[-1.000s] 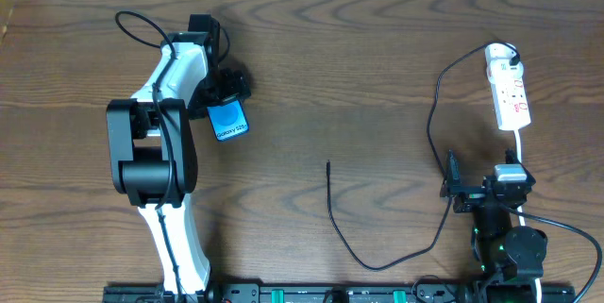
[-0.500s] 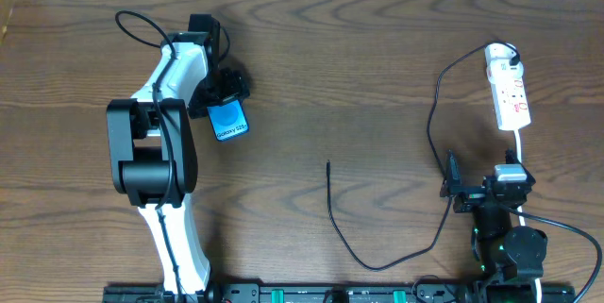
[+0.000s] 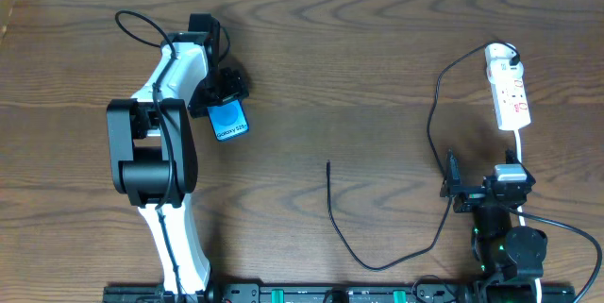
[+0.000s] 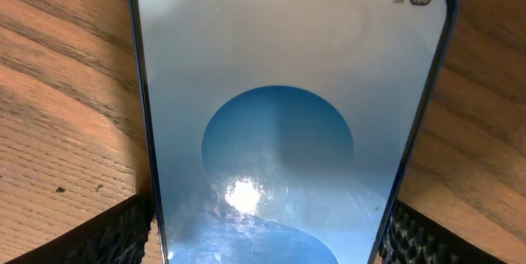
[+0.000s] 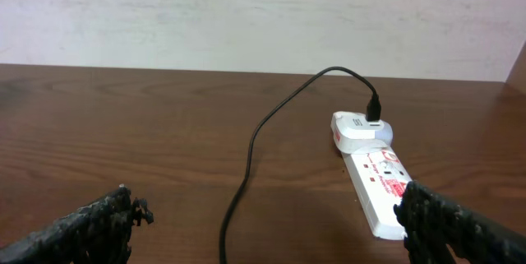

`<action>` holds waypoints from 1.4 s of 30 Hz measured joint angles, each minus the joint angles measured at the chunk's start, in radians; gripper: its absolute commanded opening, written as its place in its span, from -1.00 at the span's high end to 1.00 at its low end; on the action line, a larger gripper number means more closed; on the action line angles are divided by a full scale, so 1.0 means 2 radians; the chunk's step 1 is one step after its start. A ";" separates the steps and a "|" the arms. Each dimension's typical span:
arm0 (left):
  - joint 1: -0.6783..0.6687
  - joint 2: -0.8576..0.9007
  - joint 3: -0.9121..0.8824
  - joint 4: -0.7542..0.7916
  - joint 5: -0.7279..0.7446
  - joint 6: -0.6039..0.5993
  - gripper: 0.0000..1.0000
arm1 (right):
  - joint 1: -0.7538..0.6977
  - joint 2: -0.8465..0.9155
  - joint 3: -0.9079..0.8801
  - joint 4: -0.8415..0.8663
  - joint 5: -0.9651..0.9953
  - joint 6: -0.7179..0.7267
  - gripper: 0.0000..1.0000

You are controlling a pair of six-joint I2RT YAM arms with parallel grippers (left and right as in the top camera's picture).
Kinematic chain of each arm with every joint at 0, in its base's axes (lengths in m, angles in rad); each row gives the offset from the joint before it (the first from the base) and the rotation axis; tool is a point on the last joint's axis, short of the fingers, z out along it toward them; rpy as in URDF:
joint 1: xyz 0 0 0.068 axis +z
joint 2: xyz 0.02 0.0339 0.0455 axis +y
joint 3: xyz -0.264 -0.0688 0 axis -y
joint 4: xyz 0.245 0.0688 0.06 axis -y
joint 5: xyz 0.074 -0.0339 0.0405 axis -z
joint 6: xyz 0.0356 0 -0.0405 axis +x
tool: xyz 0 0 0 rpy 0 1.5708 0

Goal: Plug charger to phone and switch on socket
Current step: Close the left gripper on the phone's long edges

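The phone [image 3: 228, 121] with its bright blue screen lies at the left of the table and fills the left wrist view [image 4: 288, 132]. My left gripper [image 3: 220, 105] has a finger against each long edge of the phone [image 4: 267, 235]. The charger [image 3: 377, 265], a thin black cable, runs from the socket [image 3: 508, 91] down in a loop to its free plug tip [image 3: 328, 164] at mid-table. My right gripper [image 3: 481, 190] is open wide and empty at the front right. In the right wrist view [image 5: 271, 227] it faces the cable [image 5: 246, 157] and the socket [image 5: 374, 173].
A white adapter [image 5: 360, 126] with the black plug sits in the far end of the socket. A white cord [image 3: 521, 143] runs from the socket toward the right arm's base. A pale wall stands behind the table's far edge [image 5: 246, 67].
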State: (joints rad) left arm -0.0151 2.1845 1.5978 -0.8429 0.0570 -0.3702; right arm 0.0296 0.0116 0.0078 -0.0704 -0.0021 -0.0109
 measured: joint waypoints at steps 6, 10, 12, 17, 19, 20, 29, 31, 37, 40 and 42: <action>0.000 0.000 0.000 0.002 0.000 0.000 -0.61 | 0.000 0.000 0.000 0.000 0.000 0.000 -0.99; 0.000 0.000 0.000 0.002 -0.001 0.000 -0.60 | 0.000 0.000 0.000 0.000 0.000 0.000 -0.99; 0.000 0.000 0.000 0.002 -0.001 0.000 -0.56 | 0.000 0.000 0.000 0.000 0.000 0.000 -0.99; 0.000 0.000 0.000 0.003 -0.002 0.000 -0.54 | 0.000 0.000 0.000 0.000 0.000 0.000 -0.98; 0.000 0.000 0.000 0.003 -0.002 0.000 -0.52 | 0.000 0.000 0.000 0.000 0.000 0.000 -0.99; 0.000 0.000 0.000 0.003 -0.002 0.000 -0.50 | 0.000 0.000 0.000 0.000 0.000 0.000 -0.98; 0.000 -0.001 0.000 0.003 -0.002 0.000 -0.31 | 0.000 0.000 0.000 0.000 0.000 0.000 -0.99; 0.000 -0.001 0.000 0.003 -0.002 0.000 -0.19 | 0.000 0.000 0.000 0.000 0.000 0.000 -0.99; 0.000 -0.001 0.000 0.003 -0.002 0.000 0.27 | 0.000 0.000 0.000 0.000 0.000 0.000 -0.99; 0.000 -0.001 0.000 0.003 -0.002 0.000 0.55 | 0.000 0.000 0.000 0.000 0.000 0.000 -0.99; 0.000 -0.001 0.000 0.003 -0.002 0.000 0.81 | 0.000 0.000 0.000 0.000 0.000 0.000 -0.99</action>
State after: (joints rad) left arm -0.0151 2.1834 1.5978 -0.8371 0.0532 -0.3698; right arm 0.0296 0.0116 0.0078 -0.0704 -0.0021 -0.0109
